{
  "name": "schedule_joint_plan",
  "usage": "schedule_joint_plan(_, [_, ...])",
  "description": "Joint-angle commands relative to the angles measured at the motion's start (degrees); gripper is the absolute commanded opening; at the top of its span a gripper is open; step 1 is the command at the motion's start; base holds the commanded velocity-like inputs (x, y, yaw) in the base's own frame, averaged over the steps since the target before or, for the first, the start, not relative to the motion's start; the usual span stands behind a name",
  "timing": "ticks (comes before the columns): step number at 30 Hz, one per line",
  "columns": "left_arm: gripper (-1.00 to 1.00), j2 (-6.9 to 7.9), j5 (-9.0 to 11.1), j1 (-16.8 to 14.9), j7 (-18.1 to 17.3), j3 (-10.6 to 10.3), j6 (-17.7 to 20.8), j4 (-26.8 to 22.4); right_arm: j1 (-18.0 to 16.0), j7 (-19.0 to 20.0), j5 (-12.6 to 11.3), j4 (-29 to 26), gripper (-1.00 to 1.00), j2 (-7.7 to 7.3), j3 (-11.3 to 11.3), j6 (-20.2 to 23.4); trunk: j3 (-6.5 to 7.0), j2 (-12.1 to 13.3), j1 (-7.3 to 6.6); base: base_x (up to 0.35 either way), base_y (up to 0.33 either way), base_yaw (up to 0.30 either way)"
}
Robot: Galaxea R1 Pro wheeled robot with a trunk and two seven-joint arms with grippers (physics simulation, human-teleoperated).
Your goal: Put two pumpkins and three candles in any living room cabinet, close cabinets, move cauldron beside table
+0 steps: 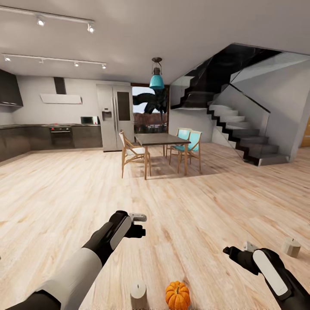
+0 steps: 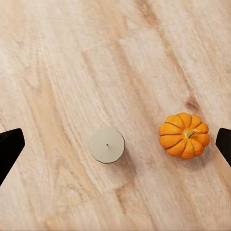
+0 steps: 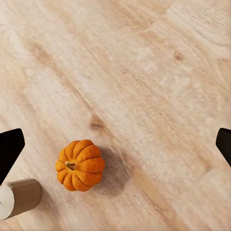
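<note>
A pumpkin (image 1: pixel 177 296) and a candle (image 1: pixel 138 295) stand upright side by side, a little apart, on the wooden floor (image 1: pixel 64 193) just ahead of the robot — loose items not yet gathered for the cabinet. A second candle (image 1: pixel 291 247) stands off to the right. The left gripper (image 1: pixel 137 224) and right gripper (image 1: pixel 234 252) hover empty above the floor, jaws spread wide — seemingly poised for a pickup.

I see bright, even light from the ceiling spotlights (image 1: pixel 41 21); the pumpkin (image 3: pixel 80 165) casts a soft shadow; no glare. Renders stay sharp; straight lines bow slightly at my head view's edges.
</note>
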Motion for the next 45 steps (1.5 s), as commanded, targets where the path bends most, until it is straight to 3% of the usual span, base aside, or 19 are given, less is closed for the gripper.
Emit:
schedule_joint_plan(1, [1.00,0.02,0.60,-0.04,0.56,-0.16,0.10,-0.06,-0.03,-0.53,-0.60,-0.08,1.00,-0.03,0.06,0.09,-0.30,-0.05,0.01,0.000,0.000,0.000])
schedule_joint_plan(45, [1.00,0.11,0.36,-0.04,0.38,-0.18,-0.68,-0.08,-0.04,-0.25,-0.69,-0.16,1.00,0.05,0.16,0.08,-10.05,-0.64,1.14,0.000,0.000,0.000])
